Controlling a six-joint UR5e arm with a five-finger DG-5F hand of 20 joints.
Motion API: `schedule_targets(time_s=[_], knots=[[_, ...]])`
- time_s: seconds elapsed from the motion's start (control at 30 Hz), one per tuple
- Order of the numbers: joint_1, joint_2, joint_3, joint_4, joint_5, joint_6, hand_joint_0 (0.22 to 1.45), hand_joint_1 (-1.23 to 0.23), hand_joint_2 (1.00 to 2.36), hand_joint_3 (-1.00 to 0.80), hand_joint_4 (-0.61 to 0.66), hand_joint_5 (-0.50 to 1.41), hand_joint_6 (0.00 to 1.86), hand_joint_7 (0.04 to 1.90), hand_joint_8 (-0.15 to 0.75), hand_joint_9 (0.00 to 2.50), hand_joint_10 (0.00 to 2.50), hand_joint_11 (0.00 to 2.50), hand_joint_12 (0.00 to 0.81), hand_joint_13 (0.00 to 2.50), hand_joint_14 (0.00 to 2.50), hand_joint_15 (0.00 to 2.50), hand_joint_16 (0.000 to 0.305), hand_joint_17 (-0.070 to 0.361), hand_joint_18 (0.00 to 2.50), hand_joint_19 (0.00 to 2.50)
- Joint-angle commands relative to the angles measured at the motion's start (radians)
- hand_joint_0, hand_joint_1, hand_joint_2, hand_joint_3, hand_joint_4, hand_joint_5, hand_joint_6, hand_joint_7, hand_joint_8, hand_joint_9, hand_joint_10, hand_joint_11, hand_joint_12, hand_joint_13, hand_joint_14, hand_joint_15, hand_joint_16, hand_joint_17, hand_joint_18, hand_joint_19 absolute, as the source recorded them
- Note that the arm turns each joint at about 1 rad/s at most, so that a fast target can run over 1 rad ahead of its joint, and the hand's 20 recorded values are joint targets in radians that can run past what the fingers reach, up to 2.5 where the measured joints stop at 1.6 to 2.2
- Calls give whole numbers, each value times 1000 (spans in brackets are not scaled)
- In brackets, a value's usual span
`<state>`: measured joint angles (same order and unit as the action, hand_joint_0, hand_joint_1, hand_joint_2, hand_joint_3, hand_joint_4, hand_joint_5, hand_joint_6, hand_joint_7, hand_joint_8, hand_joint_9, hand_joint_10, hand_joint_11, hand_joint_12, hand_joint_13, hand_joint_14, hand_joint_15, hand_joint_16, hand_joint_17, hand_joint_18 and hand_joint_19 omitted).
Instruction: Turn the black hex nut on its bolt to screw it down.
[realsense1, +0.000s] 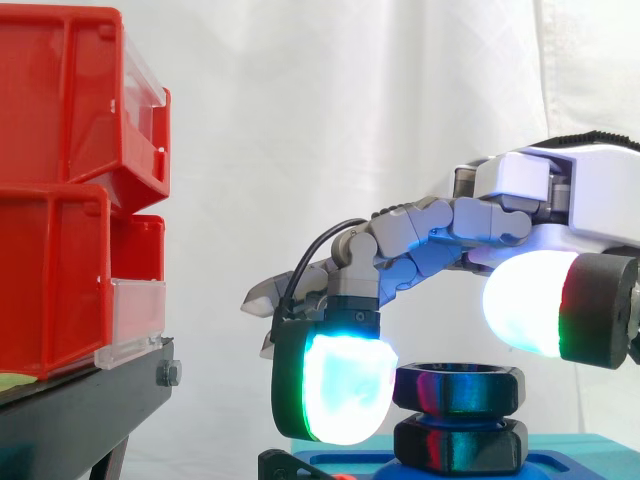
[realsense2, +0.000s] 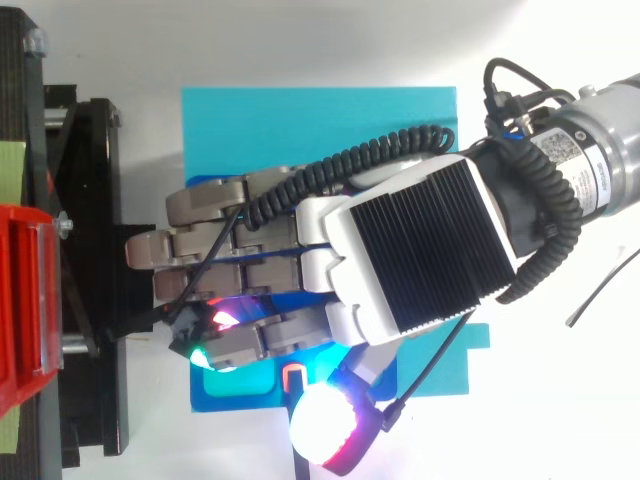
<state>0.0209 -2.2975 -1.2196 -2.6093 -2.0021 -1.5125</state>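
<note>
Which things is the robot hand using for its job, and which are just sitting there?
For the job: the hand, the black hex nut, the black hex piece under it, the blue base they stand on.

Just sitting there: the red bins, the black stand, the white curtain.

I've got the robot hand (realsense2: 405, 250) palm-down, with the arm (realsense2: 595, 165) coming in from the right in the top view. Most fingers (realsense2: 215, 245) are stretched flat and one is bent down, its pad (realsense1: 345, 390) glowing white-cyan. The thumb pad (realsense1: 525, 300) sits apart from it, higher up.
</note>
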Motion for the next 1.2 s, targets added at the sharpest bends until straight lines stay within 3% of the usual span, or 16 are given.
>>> schedule_targets(time_s=[0.0, 0.67, 1.17], knots=[[1, 0, 0, -8, 0, 0, 483, -145, 1000, -500, 183, -11, 507, 1141, 275, 686, 0, 0, 345, 421, 0, 0, 54, 121, 325, 477], [-27, 1, 0, -12, -9, 0, 485, -155, 1000, -500, 154, -4, 507, 1237, 284, 748, 0, 17, 341, 455, 0, 0, 54, 121, 344, 483], [-62, 0, 0, -2, -37, 0, 485, -155, 1000, -500, 156, -3, 507, 1237, 288, 796, 1, 52, 345, 489, 0, 0, 54, 121, 361, 495]])
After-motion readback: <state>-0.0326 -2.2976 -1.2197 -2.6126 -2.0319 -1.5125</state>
